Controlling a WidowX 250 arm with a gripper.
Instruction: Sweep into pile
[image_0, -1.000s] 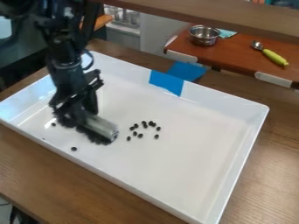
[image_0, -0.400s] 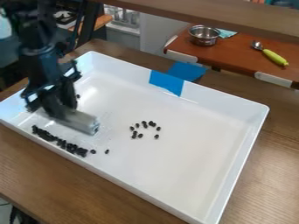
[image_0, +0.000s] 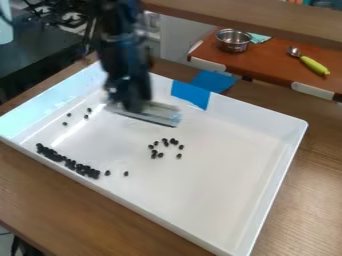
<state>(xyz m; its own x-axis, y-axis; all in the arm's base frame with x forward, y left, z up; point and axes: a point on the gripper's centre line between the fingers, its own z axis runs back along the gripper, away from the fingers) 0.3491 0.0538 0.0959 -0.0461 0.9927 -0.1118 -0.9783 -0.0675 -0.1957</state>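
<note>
The gripper (image_0: 137, 104) hangs at the upper left part of the white tray (image_0: 227, 190), with a pale, flat sweeping tool (image_0: 152, 114) held crosswise beneath it. Blur hides how the fingers meet the tool. Along the tray's front-left wall lies a dense row of small dark pieces (image_0: 70, 162). A loose cluster of dark pieces (image_0: 165, 145) sits near the middle, in front of the tool. Several single pieces (image_0: 86, 116) are scattered left of the tool, and two pieces rest just right of the row.
Blue tape (image_0: 190, 94) covers part of the tray's back wall. The tray stands on a brown wooden table (image_0: 60, 205). Behind it, a red-brown counter (image_0: 267, 65) holds a metal pot (image_0: 234, 41) and a green-handled utensil (image_0: 312, 65). A wooden beam (image_0: 254, 20) crosses the top.
The gripper and tool have moved from the tray's left part back and to the right. Dark pieces formerly behind them now show at the left. The middle cluster looks nearly unchanged.
</note>
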